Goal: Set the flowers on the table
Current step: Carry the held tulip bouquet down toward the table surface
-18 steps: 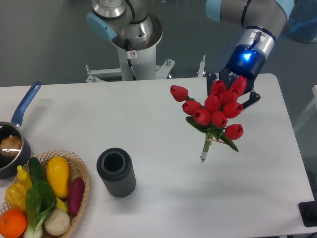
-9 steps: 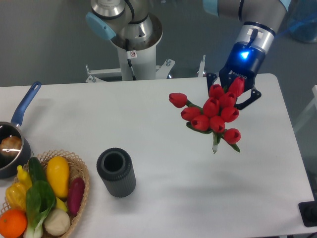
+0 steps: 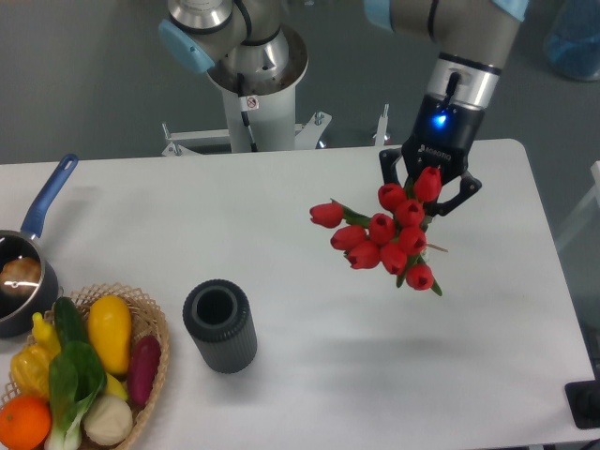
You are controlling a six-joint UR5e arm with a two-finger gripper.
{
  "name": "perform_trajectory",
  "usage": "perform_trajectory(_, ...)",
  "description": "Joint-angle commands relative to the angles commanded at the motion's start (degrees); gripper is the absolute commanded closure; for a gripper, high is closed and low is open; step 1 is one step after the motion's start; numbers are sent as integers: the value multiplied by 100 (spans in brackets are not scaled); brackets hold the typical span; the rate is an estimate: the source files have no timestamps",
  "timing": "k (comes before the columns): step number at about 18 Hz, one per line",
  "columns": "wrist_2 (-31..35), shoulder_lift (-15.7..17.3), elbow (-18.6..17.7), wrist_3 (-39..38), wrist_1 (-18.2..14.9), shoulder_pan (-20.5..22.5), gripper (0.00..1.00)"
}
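My black two-finger claw [image 3: 427, 187] pinching bunch of red tulip buds with green stems [image 3: 386, 242], fingers flanking upper blooms. Bunch hangs over right half of large white rectangular tabletop [image 3: 309, 356], not resting on it. Since a second ago: bunch has drifted left, stem end has swung underneath, blooms now face camera. Judgement: carry phase, release pending. Grey ribbed cylinder [image 3: 219, 326] well apart, front-left.
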Motion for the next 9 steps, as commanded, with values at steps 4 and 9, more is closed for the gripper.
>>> perform_trajectory(4,493,0,27,79,-150,-26,71)
perform_trajectory(9,853,-9,-17,79,-159,-193,70)
